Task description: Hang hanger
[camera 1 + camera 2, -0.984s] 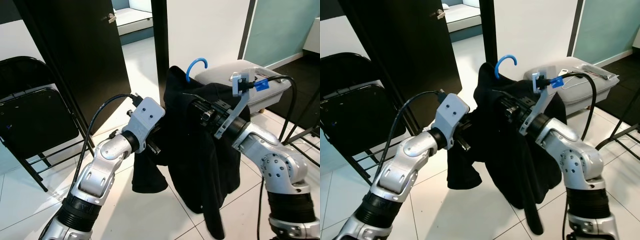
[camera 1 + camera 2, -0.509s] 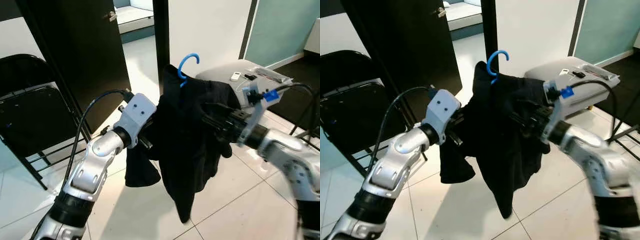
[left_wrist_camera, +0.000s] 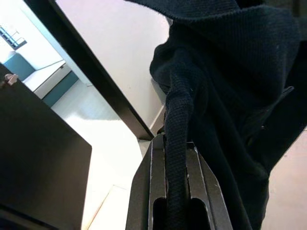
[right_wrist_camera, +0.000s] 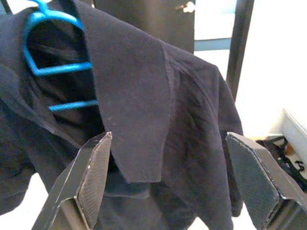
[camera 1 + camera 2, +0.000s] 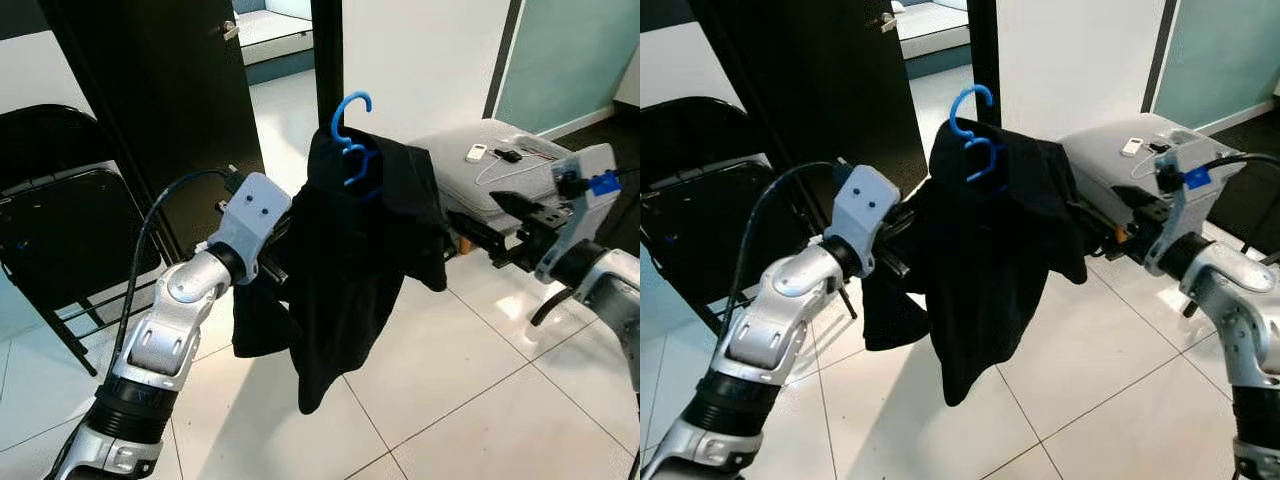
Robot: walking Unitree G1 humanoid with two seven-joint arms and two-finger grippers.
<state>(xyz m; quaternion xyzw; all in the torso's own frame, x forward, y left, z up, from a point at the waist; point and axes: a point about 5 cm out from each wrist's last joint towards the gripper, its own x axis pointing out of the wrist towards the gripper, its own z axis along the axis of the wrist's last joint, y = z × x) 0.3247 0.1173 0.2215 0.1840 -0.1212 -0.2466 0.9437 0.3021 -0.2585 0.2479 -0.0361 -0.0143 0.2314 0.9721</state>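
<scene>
Up close, left gripper (image 3: 175, 158) pinches black shirt (image 5: 350, 250); right gripper (image 4: 172, 182) spread wide, empty.

Garment (image 5: 365, 235) on hanger (image 5: 352, 140) hangs between folding chair (image 5: 60, 230) left and stool (image 5: 500, 165) right.

Support: white tiled floor (image 5: 430, 390).
Black folding chair (image 5: 60, 230) stands on tiles at 9 o'clock; grey stool (image 5: 500, 175) sits at 2 o'clock, with a small white remote (image 5: 477, 152) on its top.
</scene>
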